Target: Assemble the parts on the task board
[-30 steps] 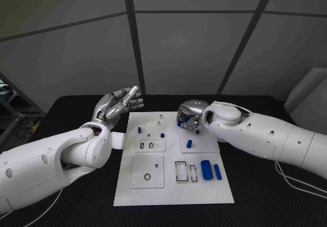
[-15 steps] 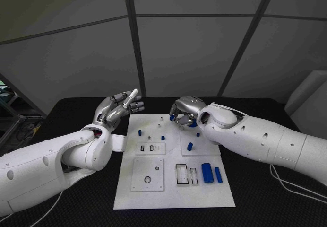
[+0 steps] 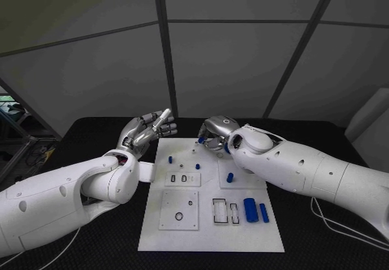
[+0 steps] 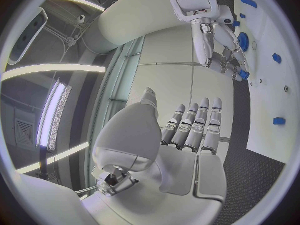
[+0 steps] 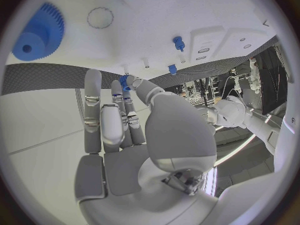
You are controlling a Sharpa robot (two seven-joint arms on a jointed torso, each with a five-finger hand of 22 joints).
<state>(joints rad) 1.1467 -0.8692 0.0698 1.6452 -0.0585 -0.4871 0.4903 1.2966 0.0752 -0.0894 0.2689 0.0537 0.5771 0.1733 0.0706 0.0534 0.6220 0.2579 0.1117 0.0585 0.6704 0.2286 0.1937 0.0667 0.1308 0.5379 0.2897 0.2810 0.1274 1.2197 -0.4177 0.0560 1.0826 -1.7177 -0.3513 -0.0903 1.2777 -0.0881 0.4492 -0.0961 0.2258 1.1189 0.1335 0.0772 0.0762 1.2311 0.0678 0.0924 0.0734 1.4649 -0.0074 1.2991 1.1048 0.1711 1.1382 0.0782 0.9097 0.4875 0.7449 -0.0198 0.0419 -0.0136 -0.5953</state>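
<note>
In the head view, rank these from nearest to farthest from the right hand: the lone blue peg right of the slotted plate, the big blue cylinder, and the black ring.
From the right hand:
1. Blue peg, mid-board, right side.
2. Big blue cylinder, near edge, right.
3. Black ring, near edge, left plate.

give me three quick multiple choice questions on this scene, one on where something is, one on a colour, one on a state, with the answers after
1. Where does the left hand sit?
A. raised beside the task board's far left corner
B. flat on the board's near edge
C. on the two blue cylinders

2. What colour is the gear in the right wrist view?
A. red
B. blue
C. black

3. What is the right hand doing?
A. lying flat and empty on the black table
B. gripping the whole board
C. pinching a small blue part at its fingertips

Answers: 1 A, the head view shows it lifted off the table with nothing in it. 2 B, the toothed wheel is plainly blue. 3 C, a blue piece sits between its fingertips over the board's far end.
</note>
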